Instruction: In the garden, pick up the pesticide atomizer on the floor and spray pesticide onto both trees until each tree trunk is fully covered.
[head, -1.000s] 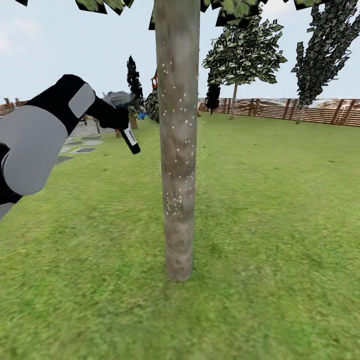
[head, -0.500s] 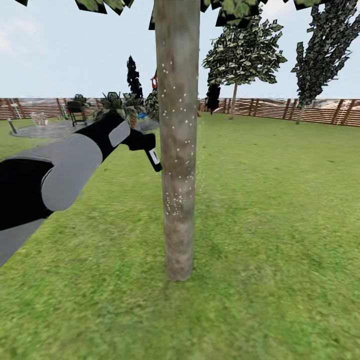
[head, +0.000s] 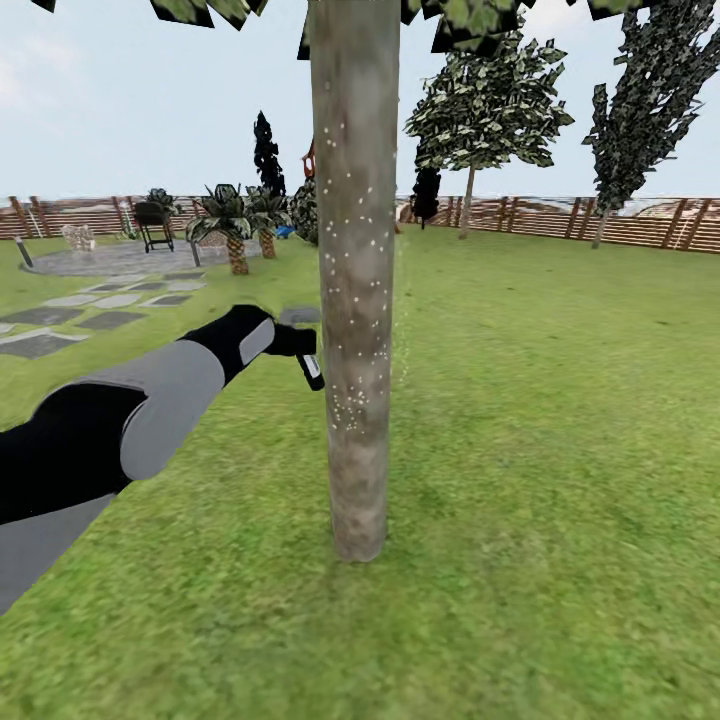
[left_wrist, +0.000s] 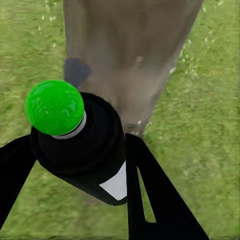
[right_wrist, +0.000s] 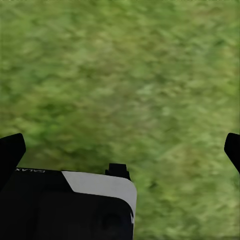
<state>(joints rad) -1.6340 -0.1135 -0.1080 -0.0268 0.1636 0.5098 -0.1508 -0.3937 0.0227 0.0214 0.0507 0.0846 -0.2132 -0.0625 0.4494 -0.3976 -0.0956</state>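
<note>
The near tree trunk (head: 355, 300) rises mid-frame in the head view, mottled grey-brown and dotted with white pesticide specks (head: 350, 410). My left gripper (head: 298, 345) is shut on the pesticide atomizer (head: 312, 371), held just left of the trunk at mid-height. In the left wrist view the atomizer (left_wrist: 82, 150) is a dark bottle with a white label and a bright green round top, clamped between black fingers (left_wrist: 150, 200), with the trunk (left_wrist: 130, 60) close ahead. A second tree (head: 485, 110) stands far back by the fence. My right gripper (right_wrist: 121, 150) is open over grass.
Green lawn surrounds the trunk. A grey paved patio (head: 100, 262) with stepping stones (head: 40, 342), a dark cart (head: 152, 225) and palm-like plants (head: 235, 225) lies at the back left. A brown slat fence (head: 560, 220) rings the garden.
My left arm swung right toward the trunk and then dropped lower, carrying the atomizer with it. The trunk and the view have not shifted.
</note>
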